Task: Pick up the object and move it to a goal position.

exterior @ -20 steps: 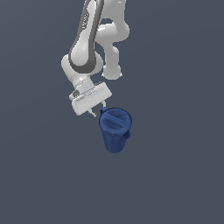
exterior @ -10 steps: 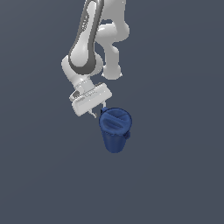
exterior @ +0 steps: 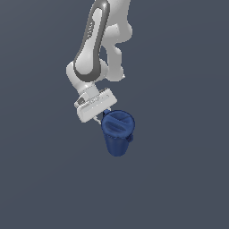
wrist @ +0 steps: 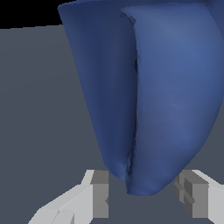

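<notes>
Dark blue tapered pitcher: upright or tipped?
Upright: the dark blue tapered pitcher shows its round rim on top and narrow base below. The gripper straddles it; contact unclear.

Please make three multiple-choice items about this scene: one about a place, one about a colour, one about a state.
1. Where is the pitcher relative to the gripper in the exterior view?
A. to the exterior view's right
B. far to its left
C. behind the arm's base

2. What colour is the pitcher?
A. red
B. dark blue
C. yellow

3. How do the fingers stand in the wrist view?
A. pressed together
B. apart, on either side of the pitcher's narrow end
C. missing

Answers: 1 A, its body sits beside the gripper there; 2 B, both views show blue; 3 B, a finger shows on each side.
</notes>
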You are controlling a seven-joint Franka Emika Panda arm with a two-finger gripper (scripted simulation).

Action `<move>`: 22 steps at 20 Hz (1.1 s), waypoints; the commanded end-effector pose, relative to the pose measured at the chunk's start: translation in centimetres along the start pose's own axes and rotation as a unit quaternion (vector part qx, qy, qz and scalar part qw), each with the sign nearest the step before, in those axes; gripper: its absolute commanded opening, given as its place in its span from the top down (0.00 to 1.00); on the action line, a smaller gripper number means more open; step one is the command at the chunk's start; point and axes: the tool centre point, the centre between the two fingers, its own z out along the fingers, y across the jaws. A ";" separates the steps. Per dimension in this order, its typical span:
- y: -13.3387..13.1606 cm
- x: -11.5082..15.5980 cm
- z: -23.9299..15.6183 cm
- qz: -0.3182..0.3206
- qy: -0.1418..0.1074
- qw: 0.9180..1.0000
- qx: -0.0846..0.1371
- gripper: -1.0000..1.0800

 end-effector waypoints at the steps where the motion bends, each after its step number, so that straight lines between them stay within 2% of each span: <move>1: 0.0 0.0 0.5 0.000 0.000 1.000 0.000 0.38; 4: 0.0 0.0 0.6 0.000 0.000 1.000 0.000 0.38; 5: 0.0 0.0 0.6 0.000 0.000 1.000 0.000 1.00; 16: 0.0 0.1 0.6 0.000 0.001 1.000 0.000 1.00; 22: -0.5 1.5 0.9 0.000 0.001 1.000 0.000 1.00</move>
